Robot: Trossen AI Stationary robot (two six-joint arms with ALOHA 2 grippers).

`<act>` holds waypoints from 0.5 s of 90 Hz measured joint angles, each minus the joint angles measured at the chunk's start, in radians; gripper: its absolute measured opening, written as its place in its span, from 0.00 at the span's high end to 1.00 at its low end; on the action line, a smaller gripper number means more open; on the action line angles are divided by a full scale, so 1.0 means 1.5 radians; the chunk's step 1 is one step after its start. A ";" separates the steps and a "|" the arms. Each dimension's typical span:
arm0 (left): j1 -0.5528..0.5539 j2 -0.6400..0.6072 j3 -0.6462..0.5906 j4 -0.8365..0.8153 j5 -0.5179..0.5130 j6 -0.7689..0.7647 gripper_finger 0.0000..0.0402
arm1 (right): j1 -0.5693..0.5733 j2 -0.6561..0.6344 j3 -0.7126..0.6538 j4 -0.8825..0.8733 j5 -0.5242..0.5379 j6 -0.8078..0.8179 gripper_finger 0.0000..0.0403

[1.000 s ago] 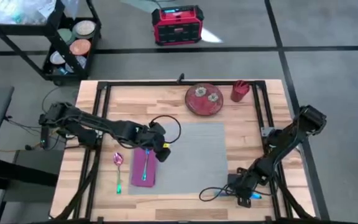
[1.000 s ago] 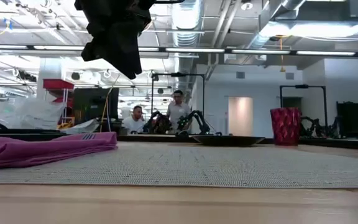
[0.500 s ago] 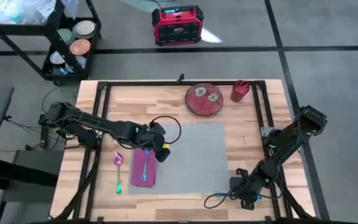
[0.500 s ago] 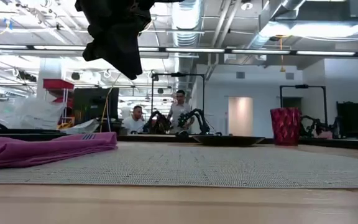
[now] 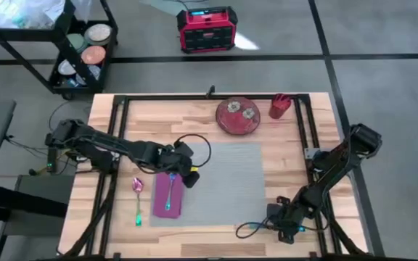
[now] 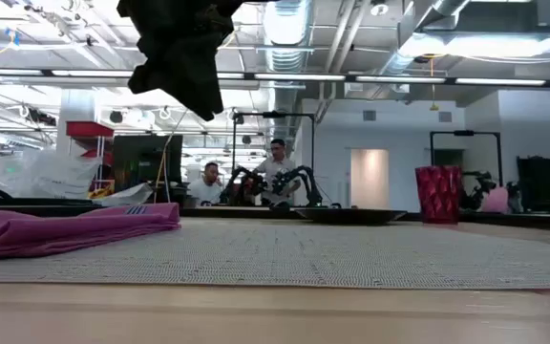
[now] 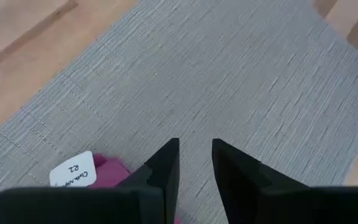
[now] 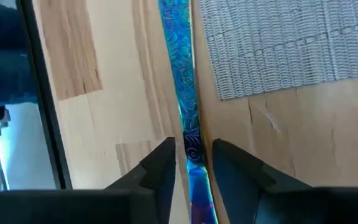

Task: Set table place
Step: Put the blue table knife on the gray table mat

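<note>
The grey placemat lies flat in the middle of the light-wood table. A magenta napkin covers its left edge, with a blue spoon on it. My left gripper hangs above the mat beside the napkin, narrowly open with nothing between its fingers. My right gripper is low at the mat's near right corner, open around a long blue patterned utensil that runs beside the mat's edge. My right gripper has the blue utensil's handle between its two fingers, one on each long side. The fingers lie along the utensil, which reaches out past the fingertips over the bare wood by the mat's corner. I cannot tell whether it rests on the table.
A pink-and-green spoon lies on the wood left of the napkin. A red plate and a red cup stand at the far edge. Black rails frame the top. A loose cable loops near the right gripper.
The blue utensil has stayed in place, but my right gripper has shifted slightly; the cable loop beside it has shifted with it.
</note>
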 joint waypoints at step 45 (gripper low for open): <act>0.000 0.001 0.000 0.009 -0.006 -0.005 0.80 | -0.015 -0.029 0.003 -0.068 0.065 0.114 1.00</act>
